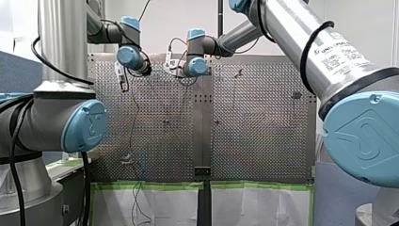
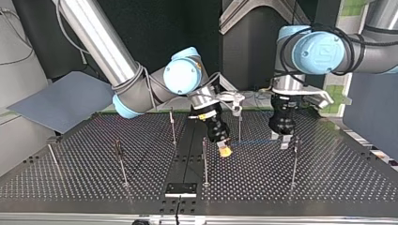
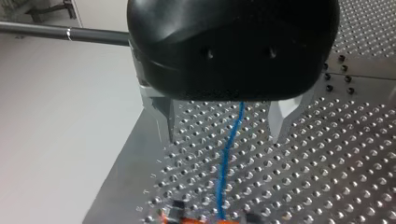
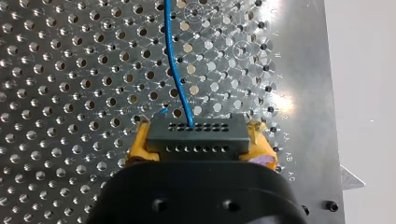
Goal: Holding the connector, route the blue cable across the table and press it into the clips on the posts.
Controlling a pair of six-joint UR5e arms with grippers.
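**Operator:** Which step are you working on?

**Arm:** I am judging it to be early routing. My right end effector (image 2: 225, 149) is clamping the connector (image 4: 196, 137) between its yellow pads (image 4: 138, 142), closed down onto the block's two ends. The blue cable (image 4: 173, 65) is leaving the connector's face and running straight ahead of that end effector, held up off the bench (image 4: 70, 70).

**Operator:** And the other arm?

**Arm:** My left end effector (image 3: 225, 134) is hanging spread wide, gripping nothing. Its metal fingers (image 3: 168, 119) are straddling the cable, which is passing under the palm between them and touching neither.

**Operator:** Is any of the cable seated?

**Arm:** I am seeing it running into the orange clip just beyond my left end effector. The stretch between my two end effectors is held up off the table, at about the height of the post tops. The other clips are too small for me to make out.

**Operator:** What is the next move asking of you?

**Arm:** I am thinking the left one needs to close around the cable loosely enough to guide it. Then the connector hand would need to be drawing the line taut toward the nearest post. The run would have to be kept at clip height, then pushed down squarely, with tension gentle enough that the wire is not tearing out of the connector.
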